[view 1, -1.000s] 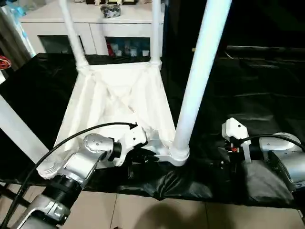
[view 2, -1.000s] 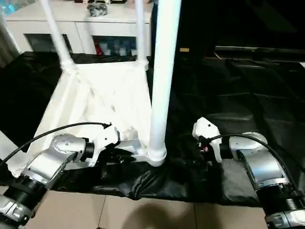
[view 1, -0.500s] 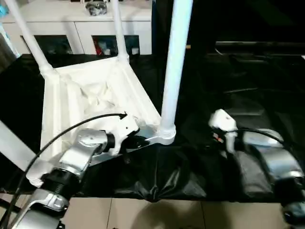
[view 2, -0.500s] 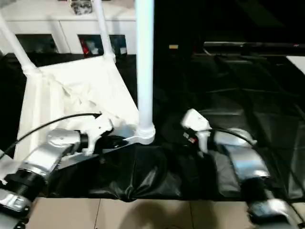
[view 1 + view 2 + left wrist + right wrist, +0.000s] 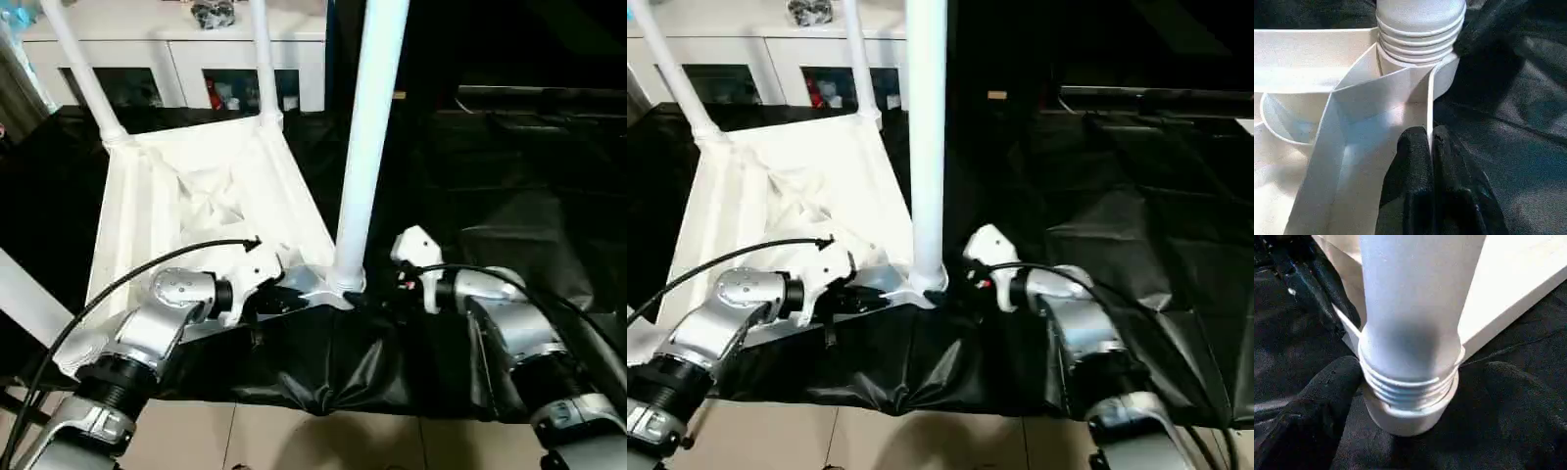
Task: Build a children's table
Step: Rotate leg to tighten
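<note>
- Left eye view: the tabletop (image 5: 196,196) is lying upside down on the black-draped table (image 5: 549,186), ribbed underside up. Two far legs (image 5: 83,73) are standing in its far corner sockets; the near leg (image 5: 367,147) is rising from the near right corner socket (image 5: 338,286). The left gripper (image 5: 284,299) is reaching in at the near rim beside that socket; the right gripper (image 5: 377,294) is coming in at the leg's base from the other side. A fourth white tube at the left picture edge is probably the last leg, its foot in the near left corner socket.
- Right eye view: same layout. White cabinet (image 5: 754,59) is standing behind, with small items behind its glass doors that I cannot make out. The step in hand reads as seating the near leg.
- Left wrist view: black fingers (image 5: 1418,161) are clenched on the thin upright rim wall of the tabletop, one either side of it, just beside the socket. Threaded rings on the leg's end are showing above the socket, so it is likely not fully home.
- Right wrist view: the two fingers (image 5: 1327,391) are spread wide either side of the leg's base, released, not pressing on it. The socket is holding the leg's end, with several thread rings exposed.
- Next move, as I judge it: closing the right gripper on the leg and turning it down while the left is bracing the tabletop.
</note>
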